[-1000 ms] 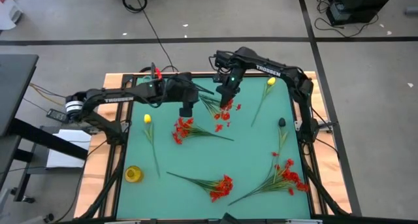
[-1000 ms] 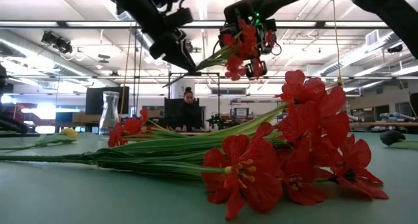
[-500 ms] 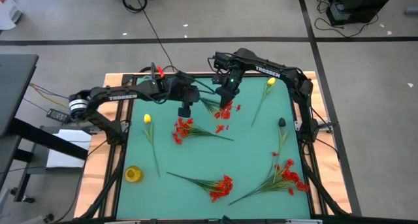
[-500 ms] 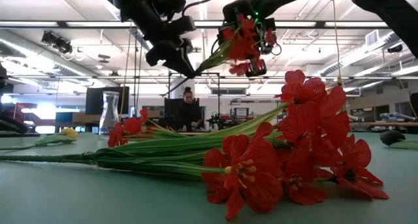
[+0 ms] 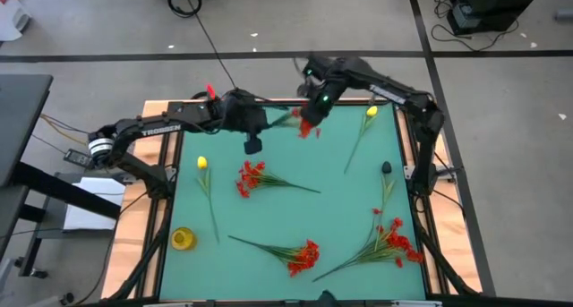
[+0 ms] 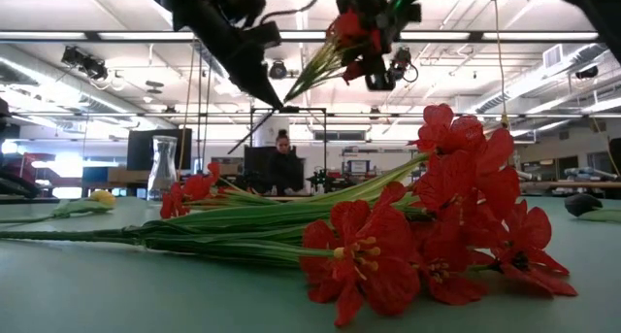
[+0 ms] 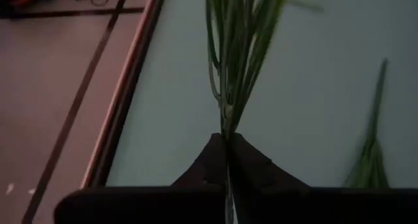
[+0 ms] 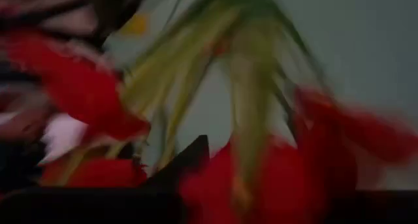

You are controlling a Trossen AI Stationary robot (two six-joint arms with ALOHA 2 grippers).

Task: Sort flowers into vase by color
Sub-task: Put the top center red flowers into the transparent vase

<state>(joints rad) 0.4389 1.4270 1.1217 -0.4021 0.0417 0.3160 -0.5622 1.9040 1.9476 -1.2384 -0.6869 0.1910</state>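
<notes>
Two arms marked TROSSEN: left gripper (image 5: 253, 145) jaws clamped on red spray (image 5: 304, 125) stems, right gripper (image 5: 315, 117) jaws unclear.

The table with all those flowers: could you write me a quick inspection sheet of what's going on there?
Surface: green table with a wooden rim.
Job's things: one red spray held in the air between the two arms; three red sprays, two yellow tulips and one dark tulip lying flat; a glass vase shows in the low view.
Clutter: a yellow round thing.
Grippers: left gripper shut on the spray's stems; right gripper at its blossoms, grip unclear.
Cables: black cable across the floor; wires left of the table.
Surroundings: a person sits behind the table.
</notes>
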